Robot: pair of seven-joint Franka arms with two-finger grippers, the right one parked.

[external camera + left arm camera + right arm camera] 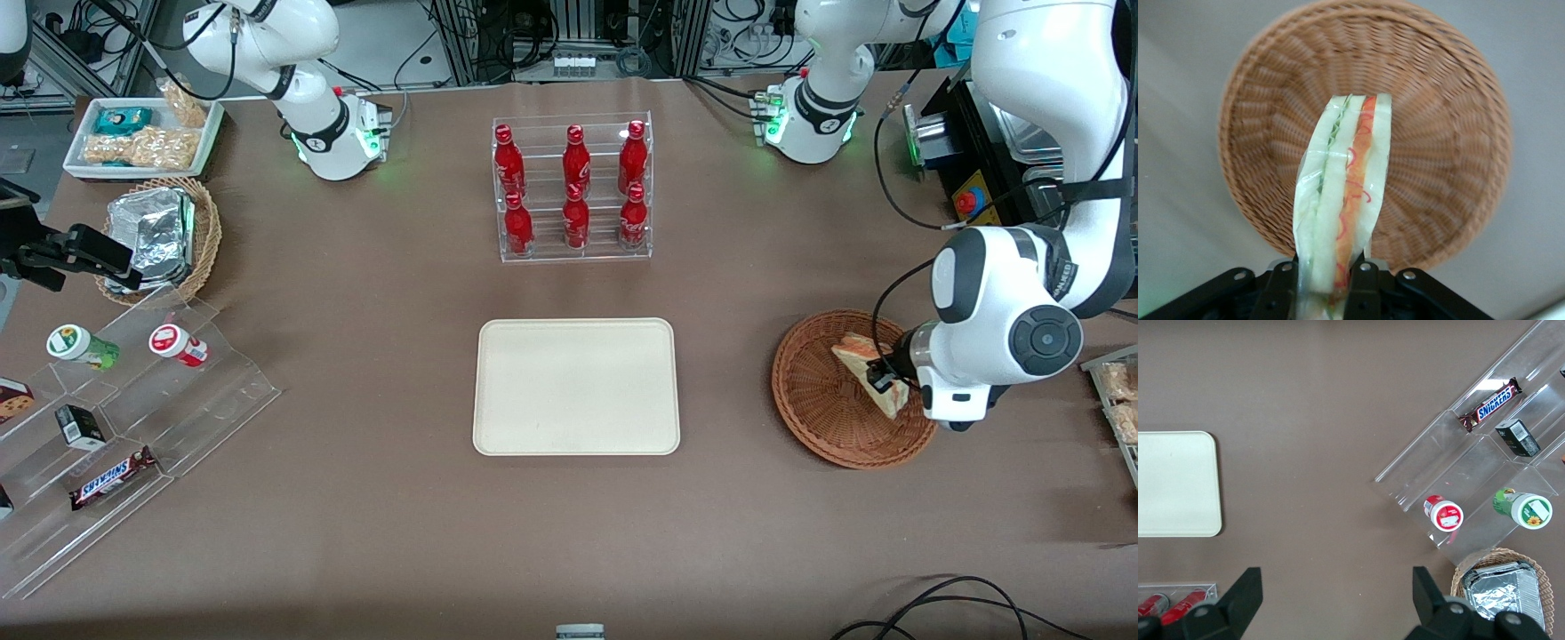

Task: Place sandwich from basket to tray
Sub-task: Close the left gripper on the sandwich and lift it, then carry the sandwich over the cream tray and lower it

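The sandwich (1345,193), a wrapped wedge of white bread with green and orange filling, is held above the reddish-brown wicker basket (1438,153). My left gripper (1323,283) is shut on its end, one black finger on each face. From the front, the sandwich (858,356) hangs over the basket (822,418) under the gripper (889,378), toward the working arm's end of the table. The cream-beige tray (576,387) lies flat at the table's middle with nothing on it.
A clear rack of red bottles (572,188) stands farther from the front camera than the tray. Toward the parked arm's end are a tan basket of foil packets (160,236), a white snack tray (142,135) and a clear stepped stand (124,427) with snacks.
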